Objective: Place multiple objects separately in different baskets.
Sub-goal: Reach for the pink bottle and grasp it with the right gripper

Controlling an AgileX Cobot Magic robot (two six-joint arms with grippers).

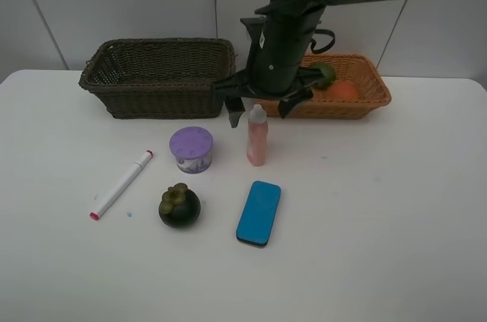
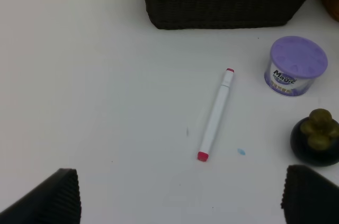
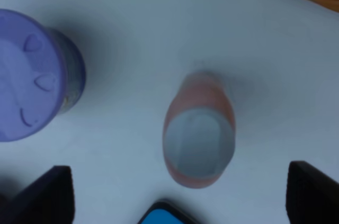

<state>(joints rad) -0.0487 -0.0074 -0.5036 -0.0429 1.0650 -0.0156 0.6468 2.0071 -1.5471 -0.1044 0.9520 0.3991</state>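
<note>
1. Because the dark right arm (image 1: 293, 33) crossed the upper middle of the high view, it hid the left end of the light orange-tan basket (image 1: 365, 105). The inside of the dark brown basket (image 1: 152, 97), at upper left, could be seen and was empty.
2. The left gripper (image 2: 185, 203) fell outside the high view. Its wrist view caught only two black tips in the lower corners, set far apart, so its jaws stood open and held nothing.
3. In the light basket a green lime (image 1: 326, 72) lay just beside an orange-red fruit (image 1: 344, 90), the lime partly cut off by the arm.
4. The right gripper (image 1: 259, 111) hung over the pink bottle (image 1: 257, 143), which stood upright on the white worktop (image 1: 396, 208) just in front of where the two baskets met. The right wrist view showed the jaws open, one tip on either side of the bottle and clear of it.
5. In that wrist view the bottle was blurred, and only slivers of the blue flat block (image 1: 259, 212) and the light basket showed at the frame edges.
6. The purple-lidded tub (image 1: 191, 148) stood just left of the bottle, not touching it.
7. Lower in the high view, the white marker (image 1: 122, 183) lay slanted at left, the dark mangosteen (image 1: 179, 205) sat below the tub, and the block lay below the bottle, all apart.
</note>
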